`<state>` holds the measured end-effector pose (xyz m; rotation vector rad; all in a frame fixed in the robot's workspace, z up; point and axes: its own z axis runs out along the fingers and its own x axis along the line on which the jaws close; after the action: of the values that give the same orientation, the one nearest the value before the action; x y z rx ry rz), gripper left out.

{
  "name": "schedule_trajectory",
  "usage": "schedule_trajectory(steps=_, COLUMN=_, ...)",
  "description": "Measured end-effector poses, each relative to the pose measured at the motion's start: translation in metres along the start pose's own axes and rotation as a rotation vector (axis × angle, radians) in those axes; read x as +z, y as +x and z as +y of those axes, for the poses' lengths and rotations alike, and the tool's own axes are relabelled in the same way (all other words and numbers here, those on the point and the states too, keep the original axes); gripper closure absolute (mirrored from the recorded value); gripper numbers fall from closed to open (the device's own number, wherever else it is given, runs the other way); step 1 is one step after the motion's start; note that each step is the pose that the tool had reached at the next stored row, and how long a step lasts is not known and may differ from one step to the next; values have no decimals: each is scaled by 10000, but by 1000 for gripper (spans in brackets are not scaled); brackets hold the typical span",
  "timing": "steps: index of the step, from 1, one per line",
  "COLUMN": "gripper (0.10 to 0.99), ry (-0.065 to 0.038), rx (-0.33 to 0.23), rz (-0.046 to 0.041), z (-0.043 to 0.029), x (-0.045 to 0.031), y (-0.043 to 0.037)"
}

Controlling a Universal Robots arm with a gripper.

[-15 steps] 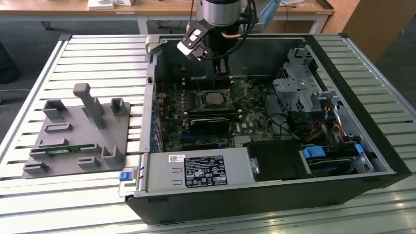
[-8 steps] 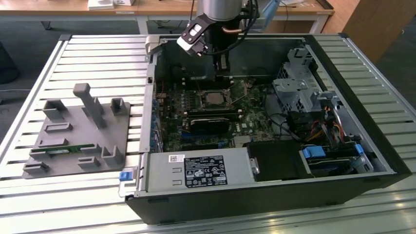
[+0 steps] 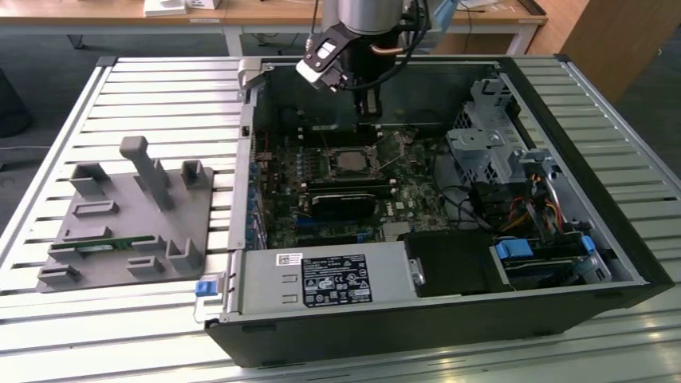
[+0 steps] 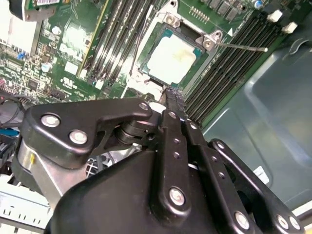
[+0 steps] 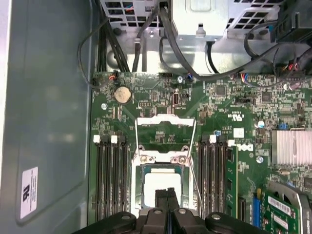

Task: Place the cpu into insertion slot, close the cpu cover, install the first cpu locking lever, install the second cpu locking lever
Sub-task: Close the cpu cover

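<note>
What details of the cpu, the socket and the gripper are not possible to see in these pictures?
First wrist view: the gripper hides the near edge of the cpu, so its seating in the socket is uncertain.
Second wrist view: the gripper's body covers the socket's near side; contact there cannot be told.
Exterior view: cpu and socket are too small to tell apart.

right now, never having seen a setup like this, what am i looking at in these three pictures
A robot arm reaches into an open computer case lying on a slatted metal table; a grey parts holder sits beside it. One camera watches from outside; two ride at the arm's wrist and look past the gripper at the green board. The gripper is shut and holds nothing. The cpu lies in the insertion slot, with the cpu cover raised open.
</note>
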<state>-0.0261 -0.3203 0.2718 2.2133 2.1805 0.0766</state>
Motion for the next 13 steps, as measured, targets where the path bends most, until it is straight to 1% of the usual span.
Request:
schedule_trajectory(steps=8, gripper=980, ry=12, rx=0, rz=-1, z=84, x=8, y=2)
schedule_trajectory(steps=13, gripper=980, ry=19, rx=0, rz=-1, z=120, x=10, y=2)
